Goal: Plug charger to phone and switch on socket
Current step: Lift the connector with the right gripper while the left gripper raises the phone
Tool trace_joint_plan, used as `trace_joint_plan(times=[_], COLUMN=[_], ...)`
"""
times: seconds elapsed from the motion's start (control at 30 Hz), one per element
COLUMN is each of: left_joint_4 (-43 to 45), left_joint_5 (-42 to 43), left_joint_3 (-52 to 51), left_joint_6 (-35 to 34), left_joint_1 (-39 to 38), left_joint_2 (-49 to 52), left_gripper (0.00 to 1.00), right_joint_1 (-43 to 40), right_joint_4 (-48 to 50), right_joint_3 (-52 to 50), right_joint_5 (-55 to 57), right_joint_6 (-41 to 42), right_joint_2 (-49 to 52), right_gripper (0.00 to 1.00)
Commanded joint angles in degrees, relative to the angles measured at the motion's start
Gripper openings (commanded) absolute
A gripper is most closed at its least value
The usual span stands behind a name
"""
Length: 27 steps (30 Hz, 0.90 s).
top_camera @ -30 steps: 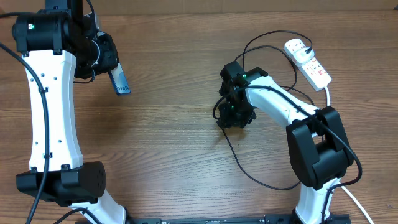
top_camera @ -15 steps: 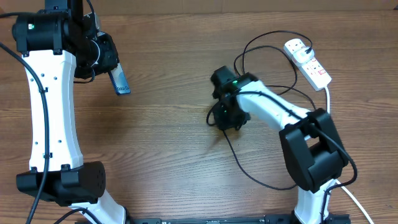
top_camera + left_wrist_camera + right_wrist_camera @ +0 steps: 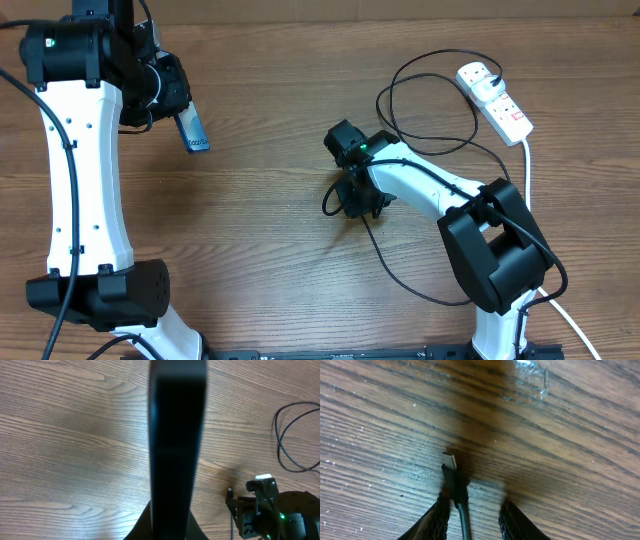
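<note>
**Overhead.** The left arm (image 3: 75,170) rises from its base at the near left corner and runs straight up the left side of the counter (image 3: 270,240), with its wrist bent inward at the far end. The left tool (image 3: 180,118) is clamped on the phone (image 3: 194,135). The phone juts out tilted towards the middle, its blue face partly showing.

The right arm (image 3: 430,185) starts from its base at the near right and folds back at the elbow. It then stretches across to the middle of the counter, wrist turned down. The right tool (image 3: 350,202) hangs low over the wood, well apart from the phone.

The charger (image 3: 385,255) trails out beneath the right tool in a black curve towards the arm's base, and it loops widely at the far right. Its white plug head sits at the far end of the socket (image 3: 500,102). The socket lies slanted at the far right corner, with a white cord (image 3: 527,165) running down from it.

**Left wrist.** The phone (image 3: 177,435) fills the middle as a dark upright bar seen edge-on, rising from between the closed fingers at the bottom edge. The right arm's wrist shows at lower right with a green light, and part of the cable loop lies above it.

**Right wrist.** Both fingers (image 3: 439,517) show at the bottom edge with a gap between them. The charger's small plug tip (image 3: 453,476) points forward just beside one finger, close over the wood. I cannot tell whether the tool pinches the cable. A glossy clear patch (image 3: 527,382) lies on the counter ahead.
</note>
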Motion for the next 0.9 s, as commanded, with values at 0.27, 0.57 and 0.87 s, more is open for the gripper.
trace_joint_plan(times=[0.27, 0.57, 0.87], left_joint_4=[0.0, 0.1, 2.9], left_joint_5=[0.3, 0.3, 19.0], left_joint_3=[1.4, 1.4, 1.4], left_joint_6=[0.1, 0.1, 11.0], left_joint_1=[0.2, 0.2, 0.2], left_joint_2=[-0.6, -0.6, -0.6], left_gripper=[0.04, 0.04, 0.04], right_joint_1=[1.2, 1.2, 0.9], right_joint_4=[1.5, 1.6, -3.3], right_joint_3=[-0.6, -0.5, 7.1], right_joint_5=[0.2, -3.3, -16.6], right_joint_6=[-0.4, -0.2, -0.3], right_joint_2=[3.3, 4.1, -0.9], right_gripper=[0.22, 0.04, 0.04])
